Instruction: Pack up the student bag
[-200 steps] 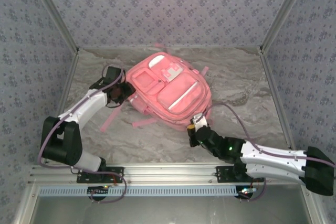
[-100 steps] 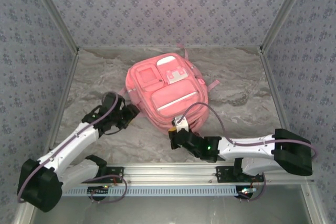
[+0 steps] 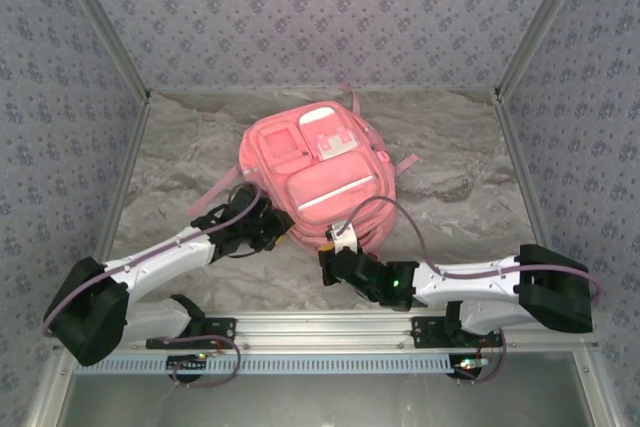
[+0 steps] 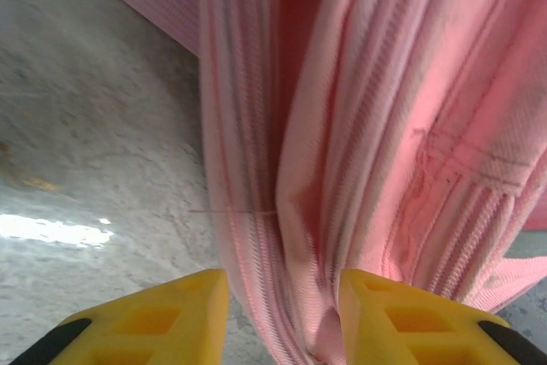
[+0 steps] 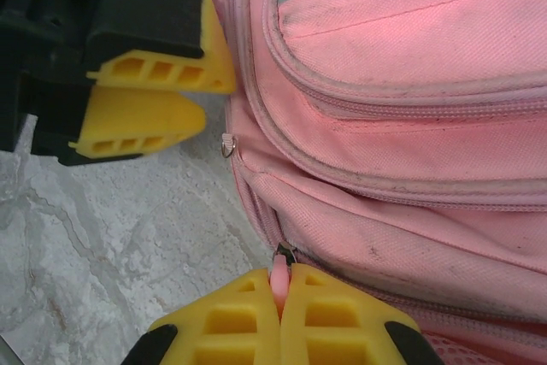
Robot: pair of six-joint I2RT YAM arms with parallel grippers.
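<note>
— Student bag (image 3: 315, 172): what have the right gripper's (image 5: 280, 286) fingers got?
— They're pressed together on a pink zip pull (image 5: 279, 274) at the bag's near edge.
— And the left gripper (image 4: 283, 288)?
— Its yellow fingers stand apart with a fold of the zipped edge between them; whether they pinch it, I can't tell. Their tips sit just beside a small metal ring (image 5: 227, 148) on the seam.
— Where does the bag lie?
— Flat on the marbled table (image 3: 450, 187), pockets up, midway between the side edges and nearer the far edge. Both arms reach its near side, the left arm (image 3: 170, 255) from the left of the near edge, the right arm (image 3: 465, 279) from the right.
</note>
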